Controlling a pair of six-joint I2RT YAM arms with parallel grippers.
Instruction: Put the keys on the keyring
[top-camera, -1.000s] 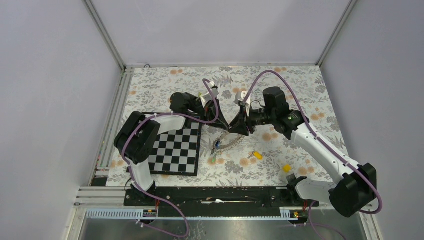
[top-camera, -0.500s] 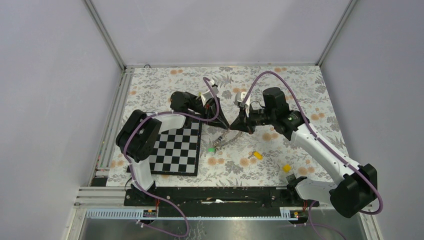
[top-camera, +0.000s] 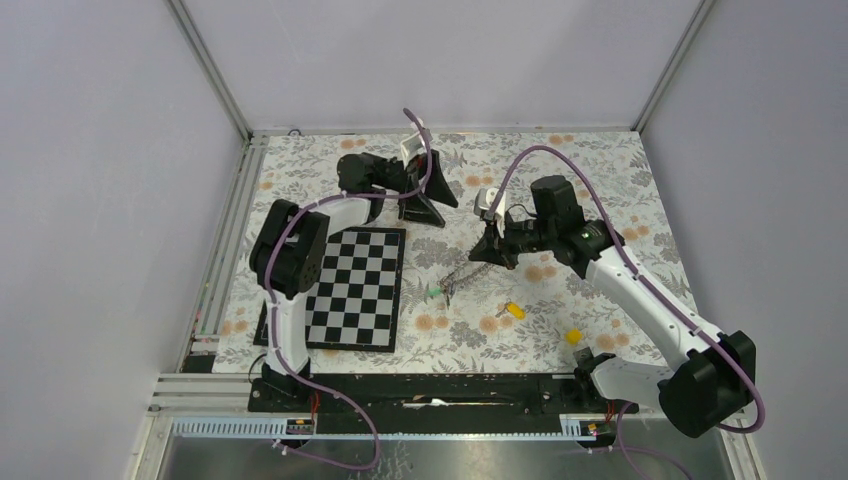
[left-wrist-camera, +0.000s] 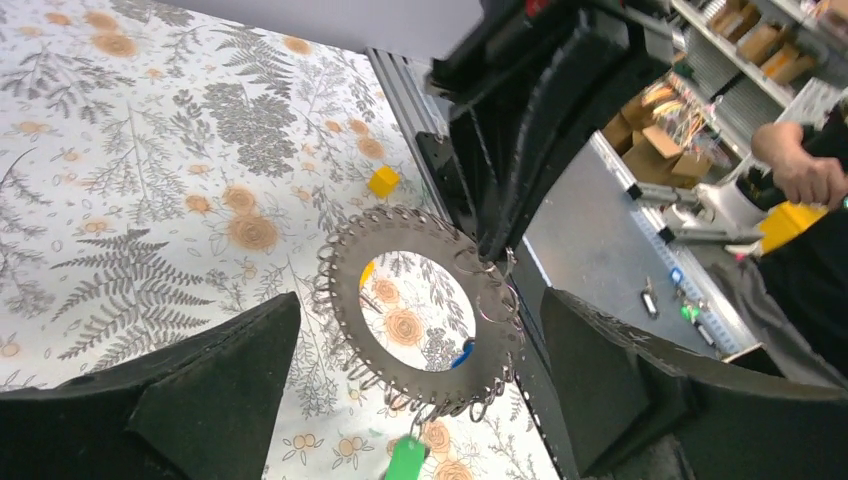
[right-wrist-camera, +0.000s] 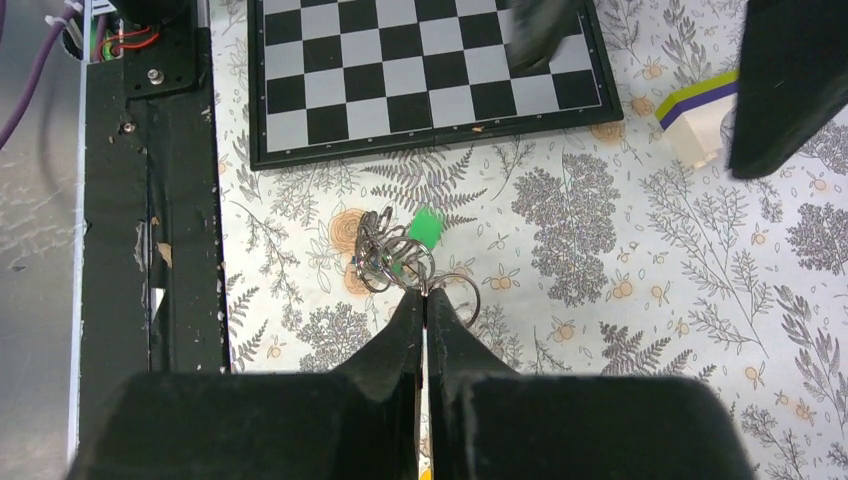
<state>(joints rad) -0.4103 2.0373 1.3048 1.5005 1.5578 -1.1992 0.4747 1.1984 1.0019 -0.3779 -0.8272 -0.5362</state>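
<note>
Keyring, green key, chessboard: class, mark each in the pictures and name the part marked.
keyring (left-wrist-camera: 343, 295), left wrist view, left side of its flat grey band.
green key (right-wrist-camera: 428, 226), right wrist view, its green plastic head.
chessboard (top-camera: 352, 290), top external view, middle of its checkered face.

Table (top-camera: 600, 165): white ground, grey fern print, orange flowers. Chessboard (top-camera: 355, 290): black and pale grey checks, black rim. Keyring (left-wrist-camera: 400, 235): dull grey-brown metal. Green key (left-wrist-camera: 405, 460): bright green head. Blue key (left-wrist-camera: 462, 352): blue head. Yellow key (top-camera: 515, 311): orange-yellow head. Fingers (right-wrist-camera: 400, 345): matt black. Cables (top-camera: 520, 165): purple.
</note>
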